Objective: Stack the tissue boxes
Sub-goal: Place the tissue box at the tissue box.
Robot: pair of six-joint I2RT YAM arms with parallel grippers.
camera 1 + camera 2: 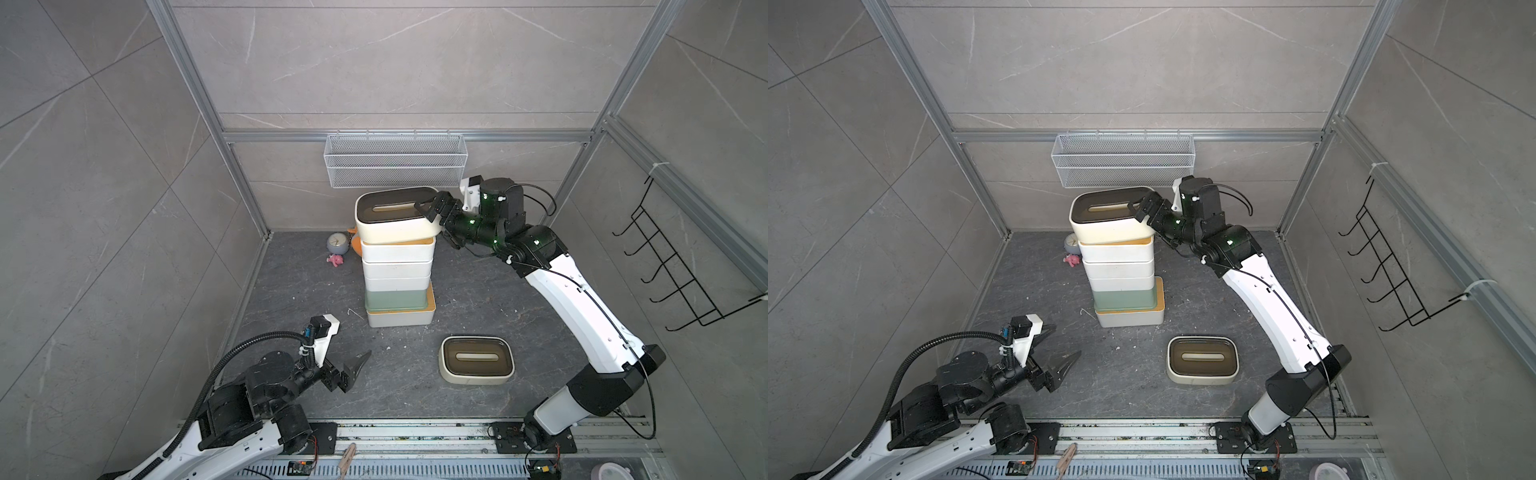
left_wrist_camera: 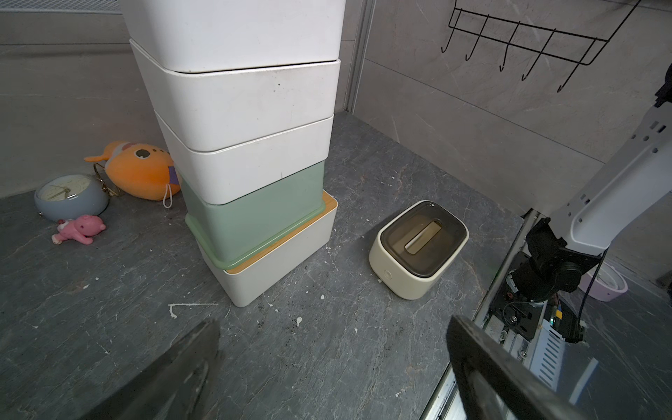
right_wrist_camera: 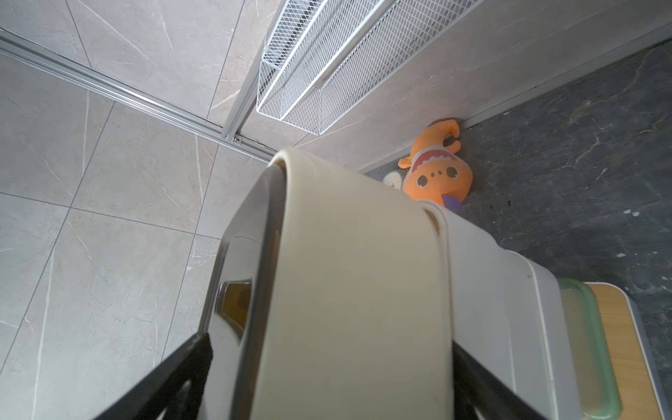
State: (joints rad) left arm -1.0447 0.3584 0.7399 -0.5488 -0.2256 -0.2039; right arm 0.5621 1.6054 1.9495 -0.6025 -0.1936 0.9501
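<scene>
While the left gripper [image 1: 1067, 340] gapes empty, the right gripper [image 3: 329, 345] straddles the topmost cream, brown-lidded box [image 1: 395, 227], grip unclear.

Bright, even, soft light with faint shadows; wide-angle edges bend, wrist-view foregrounds blur.

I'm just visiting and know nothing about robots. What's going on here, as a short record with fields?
stack: six tissue boxes high
top box: cream, dark-brown lid
loose box: cream, on the floor beside the stack
right gripper: jaws astride the top box's end; grip unclear
left gripper: open, empty, away from the stack
bystanders: orange fish toy, clock, pink toy on the floor
</scene>
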